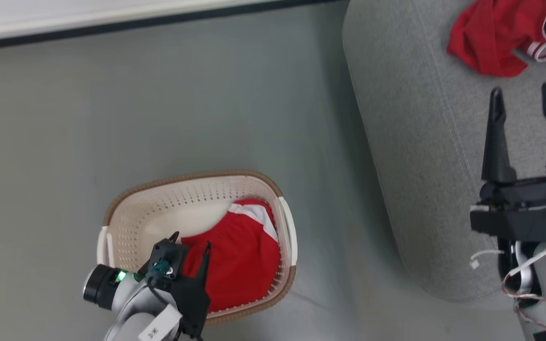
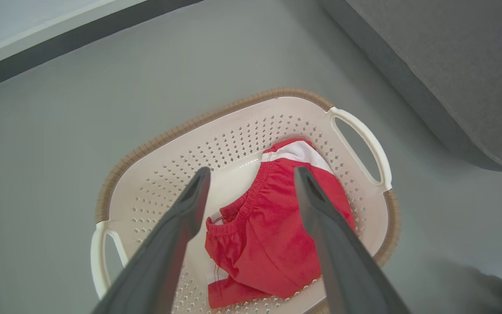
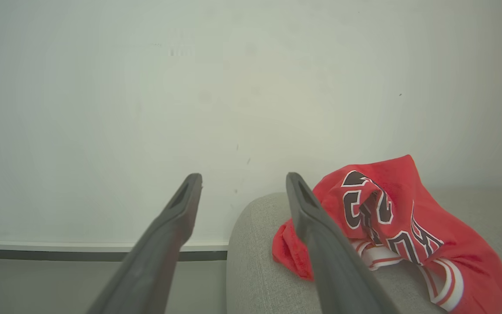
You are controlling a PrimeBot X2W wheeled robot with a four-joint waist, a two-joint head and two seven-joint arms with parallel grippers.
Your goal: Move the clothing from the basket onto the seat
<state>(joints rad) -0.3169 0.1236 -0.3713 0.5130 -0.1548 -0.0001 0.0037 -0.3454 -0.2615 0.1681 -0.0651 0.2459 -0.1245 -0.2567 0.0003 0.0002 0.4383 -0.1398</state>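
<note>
Grey floor [image 1: 112, 118] carries the basket [image 1: 192, 182], and the striped red garment [image 1: 240, 265] is heaped against its seat-side wall. The left tool [image 1: 191, 240] hangs right over it, fingers spread wide and holding nothing. The cloth lies straight ahead and below, its long axis running from far wall to near rim, so the left arm is plainly nearer. The right tool [image 1: 522, 90], spread and empty, hovers over the seat [image 1: 420, 142]. The jersey [image 1: 491, 38] lies by the seat's far edge, its black lettering too crumpled to read.
</note>
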